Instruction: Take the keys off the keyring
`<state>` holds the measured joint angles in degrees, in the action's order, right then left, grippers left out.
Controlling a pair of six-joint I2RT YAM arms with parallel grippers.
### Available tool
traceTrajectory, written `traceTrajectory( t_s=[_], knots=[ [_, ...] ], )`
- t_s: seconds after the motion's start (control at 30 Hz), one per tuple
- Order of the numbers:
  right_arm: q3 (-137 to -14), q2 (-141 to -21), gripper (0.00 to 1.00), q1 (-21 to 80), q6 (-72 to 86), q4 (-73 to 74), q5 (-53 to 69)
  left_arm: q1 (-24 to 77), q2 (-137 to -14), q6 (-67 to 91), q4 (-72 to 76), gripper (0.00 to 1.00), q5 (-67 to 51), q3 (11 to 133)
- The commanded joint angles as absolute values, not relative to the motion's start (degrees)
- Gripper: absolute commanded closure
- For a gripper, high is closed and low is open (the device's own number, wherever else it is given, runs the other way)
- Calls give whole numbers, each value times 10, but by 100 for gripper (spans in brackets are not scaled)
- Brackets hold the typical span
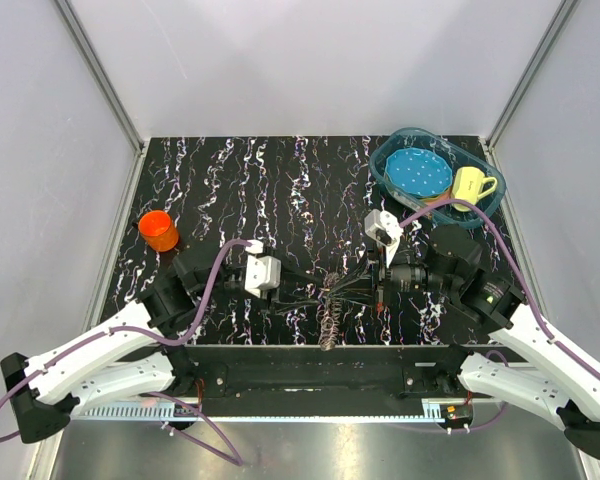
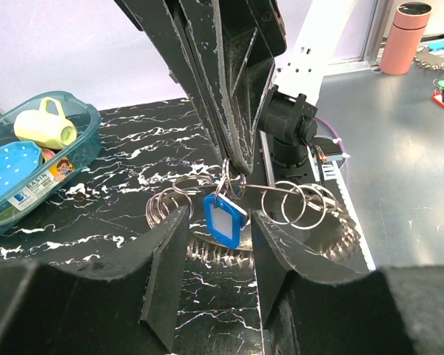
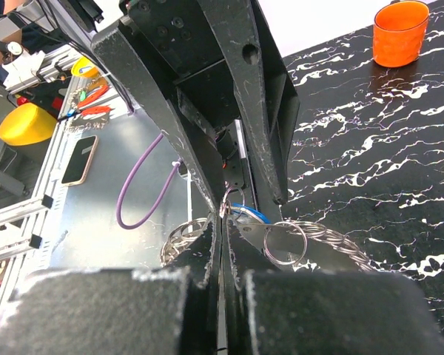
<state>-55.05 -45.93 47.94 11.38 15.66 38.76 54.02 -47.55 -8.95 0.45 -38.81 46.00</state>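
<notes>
Two black tools face each other above the near middle of the black, white-veined surface (image 1: 280, 180), with the task's bunch between them. The right tool (image 3: 222, 231) has its fingers pressed together on a thin wire loop (image 2: 226, 177) at the top of the bunch. I cannot tell whether that loop is the main ring. A small blue-headed tag with a white label (image 2: 223, 224) hangs from the loop. The left tool (image 2: 220, 219) stands part-way wide, one finger on each side of the blue tag, gripping nothing that can be seen. Below and around the tag, many small silver split rings fan out, linked together, and a line of them trails towards the near edge of the surface. At far right, a blue oval plastic basin (image 1: 378, 172) holds a blue dotted plate (image 1: 418, 172) and a yellow mug (image 1: 472, 185). An orange plastic cup (image 1: 159, 231) stands far left.
</notes>
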Motion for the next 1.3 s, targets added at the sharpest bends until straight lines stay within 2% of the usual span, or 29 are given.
traceTrajectory(
  t_s=[0.0, 0.23, 0.3, 0.43, 0.47, 0.53, 0.8, 1.27],
  knots=[
    [-555, -450, 100, 479, 125, 108, 406, 545, -483, -104, 25, 56, -388, 470],
    [-541, -448, 100, 479, 140, 88, 402, 548, -489, -91, 43, 56, -371, 468],
    [-534, -445, 100, 480, 143, 82, 399, 548, -489, -90, 43, 61, -360, 468],
    [-517, -432, 100, 479, 156, 58, 367, 549, -480, -84, 43, 80, -341, 462],
    [-508, -428, 100, 479, 158, 52, 358, 549, -476, -82, 43, 92, -339, 461],
    [-496, -419, 100, 479, 169, 29, 327, 550, -471, -72, 44, 100, -331, 457],
    [-447, -408, 100, 479, 201, -78, 275, 552, -466, -47, 46, 100, -298, 437],
    [-422, -385, 100, 479, 199, -109, 244, 553, -461, -42, 47, 100, -265, 425]
  ],
)
